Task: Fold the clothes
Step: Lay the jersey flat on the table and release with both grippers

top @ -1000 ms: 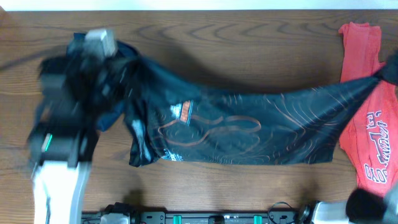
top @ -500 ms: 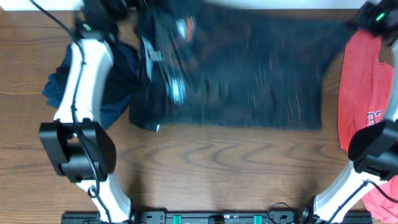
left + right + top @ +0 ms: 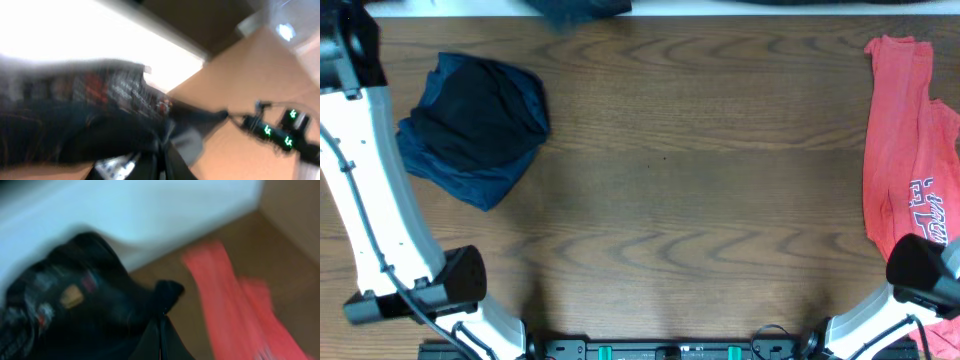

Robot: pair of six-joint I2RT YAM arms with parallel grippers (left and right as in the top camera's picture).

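The black jersey has almost left the overhead view; only a dark blurred scrap shows at the top edge. In the left wrist view the jersey hangs blurred, and my left gripper is shut on its cloth. My right gripper is likewise shut on a corner of the jersey. Both grippers lie beyond the top of the overhead view. A navy and black folded garment sits at the left of the table. The coral-red T-shirt lies along the right side, and the blurred T-shirt shows beside my right fingers.
My left arm rises along the left edge of the brown wooden table, and the right arm's base stands at the front right. A black unit with green lights shows in the left wrist view.
Both arms have swung up and away with the jersey stretched between them. It lay on the table a second ago and is now past the far edge of the overhead view.
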